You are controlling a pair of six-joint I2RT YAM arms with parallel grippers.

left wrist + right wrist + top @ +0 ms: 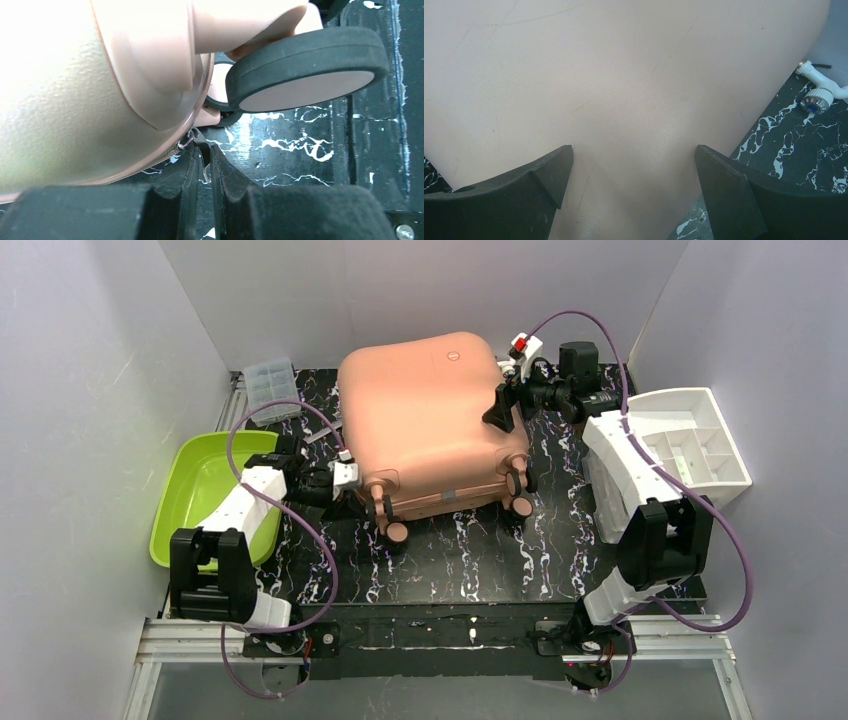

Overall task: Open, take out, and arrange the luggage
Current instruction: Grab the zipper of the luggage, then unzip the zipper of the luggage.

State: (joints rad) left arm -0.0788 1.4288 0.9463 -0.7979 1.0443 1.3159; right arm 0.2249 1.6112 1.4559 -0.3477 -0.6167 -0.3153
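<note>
At luggage [430, 420] wheel edge, left fingers [192, 182] around zip pull [205, 171].

One luggage [430, 420] is counted, and four wheels [397, 532] are made out at its near end. One zip pull [186, 141] is seen. One lime-green tray [195, 490], one white compartment organizer [738, 476], one small clear box [270, 385] and one table [470, 560] are counted. Two arms are counted, the left arm [240, 505] and the right arm [625, 455], and two pincers, the left pincer [358, 502] and the right pincer [500, 405].
</note>
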